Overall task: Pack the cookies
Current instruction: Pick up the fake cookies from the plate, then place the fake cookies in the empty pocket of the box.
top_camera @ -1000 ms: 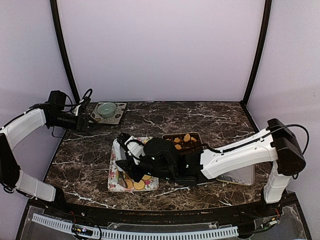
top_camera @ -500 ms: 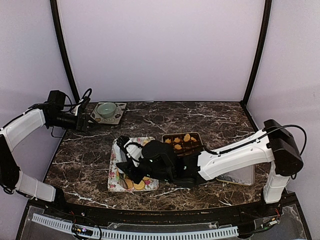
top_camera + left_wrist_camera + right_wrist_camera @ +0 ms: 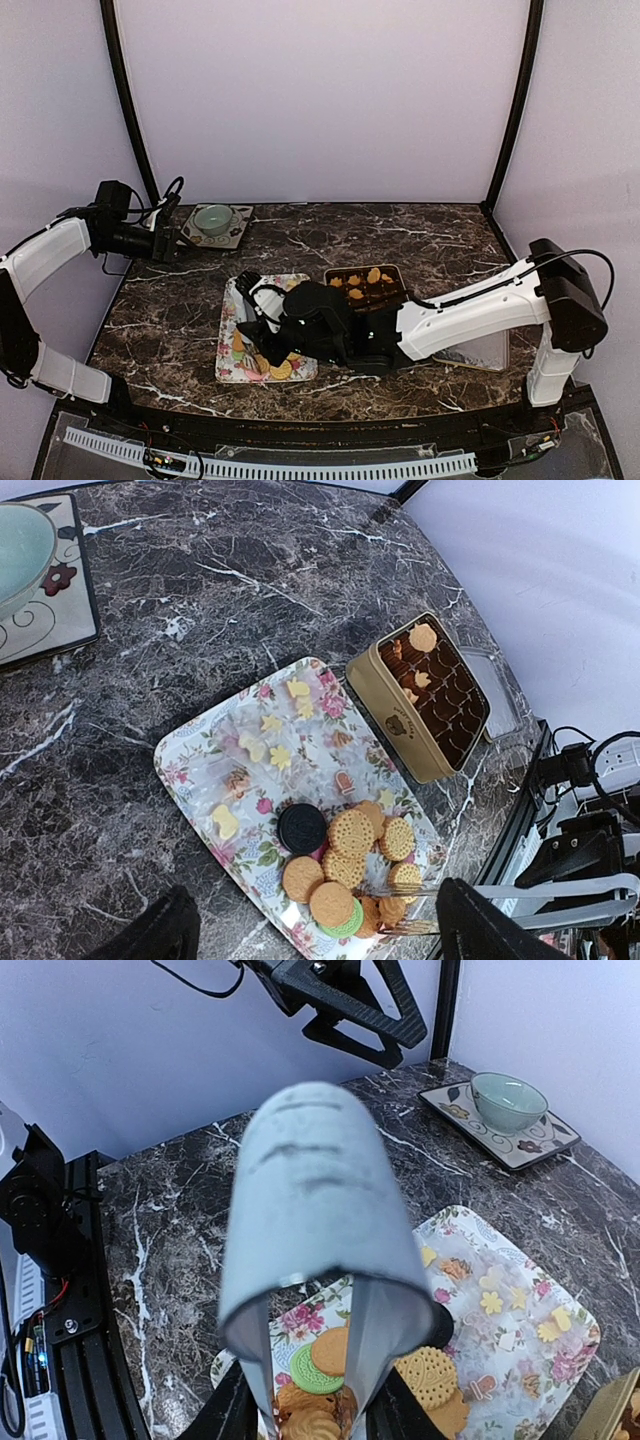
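The cookies (image 3: 355,855) lie heaped at the near end of a flower-patterned tray (image 3: 200,770), mostly golden with one green and one dark. My right gripper (image 3: 262,335) is shut on grey tongs (image 3: 315,1210), its black fingers (image 3: 232,1408) pressing the blades. The tong tips (image 3: 425,908) straddle a golden cookie (image 3: 312,1426) at the edge of the pile (image 3: 270,366). A gold tin (image 3: 368,283) beside the tray holds a few cookies in brown cups. My left gripper (image 3: 170,243) hangs open and empty at the far left, away from the tray.
A green bowl (image 3: 214,218) on a square patterned plate sits at the back left. The tin's lid (image 3: 482,350) lies right of the tin (image 3: 430,695), partly under my right arm. Black frame posts stand at the back corners.
My right gripper shifted slightly lower over the cookie pile, and the tong blades have drawn closer together. The left arm has not moved.
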`<move>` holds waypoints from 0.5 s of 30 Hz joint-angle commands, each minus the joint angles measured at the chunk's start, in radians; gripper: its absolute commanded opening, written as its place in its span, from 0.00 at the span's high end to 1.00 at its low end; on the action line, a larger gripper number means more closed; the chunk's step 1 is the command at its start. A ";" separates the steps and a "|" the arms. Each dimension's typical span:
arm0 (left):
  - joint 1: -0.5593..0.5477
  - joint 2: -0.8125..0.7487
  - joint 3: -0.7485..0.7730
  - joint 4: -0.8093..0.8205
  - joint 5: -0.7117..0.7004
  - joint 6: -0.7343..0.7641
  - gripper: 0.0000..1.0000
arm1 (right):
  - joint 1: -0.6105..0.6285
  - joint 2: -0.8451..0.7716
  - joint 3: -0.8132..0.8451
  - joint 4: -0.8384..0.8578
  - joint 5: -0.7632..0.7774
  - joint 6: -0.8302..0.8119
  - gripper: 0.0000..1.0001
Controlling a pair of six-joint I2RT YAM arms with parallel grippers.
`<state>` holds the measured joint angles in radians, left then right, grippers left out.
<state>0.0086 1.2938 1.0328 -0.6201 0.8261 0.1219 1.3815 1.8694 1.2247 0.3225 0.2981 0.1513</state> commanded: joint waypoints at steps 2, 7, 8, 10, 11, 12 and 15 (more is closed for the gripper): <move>0.004 -0.022 0.021 0.005 0.023 -0.015 0.15 | -0.008 -0.114 0.015 0.004 0.069 -0.038 0.74; 0.005 -0.015 0.023 0.014 0.017 -0.018 0.15 | -0.068 -0.213 -0.019 -0.014 0.100 -0.053 0.74; 0.005 -0.013 0.023 0.015 0.014 -0.018 0.15 | -0.085 -0.236 -0.030 -0.017 0.103 -0.053 0.74; 0.004 -0.010 0.023 0.019 0.010 -0.016 0.15 | -0.125 -0.266 -0.055 -0.020 0.096 -0.047 0.74; 0.005 -0.009 0.023 0.021 0.010 -0.017 0.16 | -0.143 -0.308 -0.064 -0.025 0.099 -0.046 0.74; 0.005 -0.008 0.023 0.022 0.011 -0.018 0.15 | -0.160 -0.332 -0.066 -0.030 0.101 -0.044 0.74; 0.005 -0.004 0.022 0.028 0.011 -0.020 0.15 | -0.217 -0.392 -0.122 -0.043 0.098 -0.039 0.73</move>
<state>0.0086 1.2938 1.0328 -0.6121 0.8291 0.1078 1.2209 1.5555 1.1538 0.2638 0.3733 0.1101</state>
